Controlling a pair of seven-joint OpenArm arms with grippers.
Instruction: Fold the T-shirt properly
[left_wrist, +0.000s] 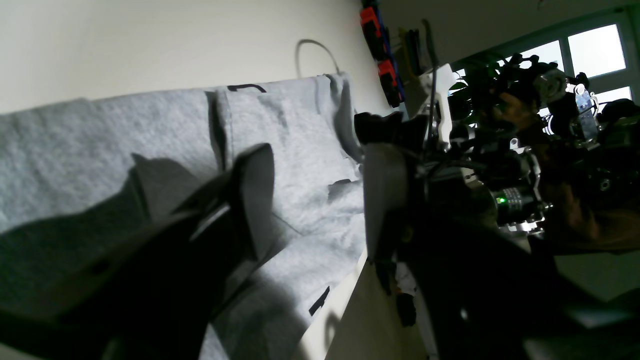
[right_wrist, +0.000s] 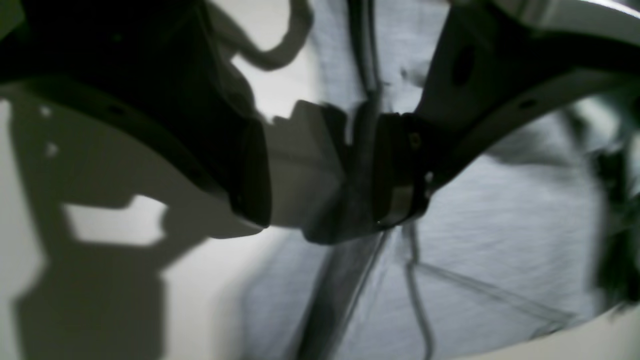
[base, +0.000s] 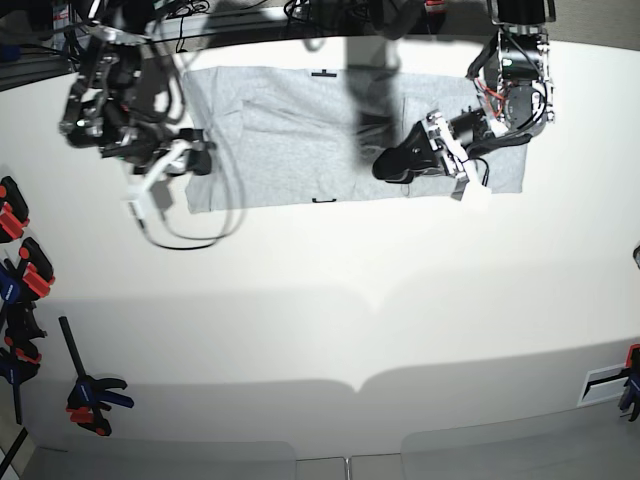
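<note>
Item: light heather-grey cotton T-shirt (base: 290, 130), folded into a long flat band along the far edge of the white bench (base: 330, 320), small black marks showing at its edges. Left gripper (base: 415, 160): black jaws standing wide, hovering over the band's right part, nothing between them. Right gripper (base: 175, 170): jaws wide apart at the band's left end, just over the cloth edge, holding nothing.

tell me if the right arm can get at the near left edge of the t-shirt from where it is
Probably yes: the right gripper hangs open right at that end of the T-shirt, with only bare table around it and nothing lying between.
</note>
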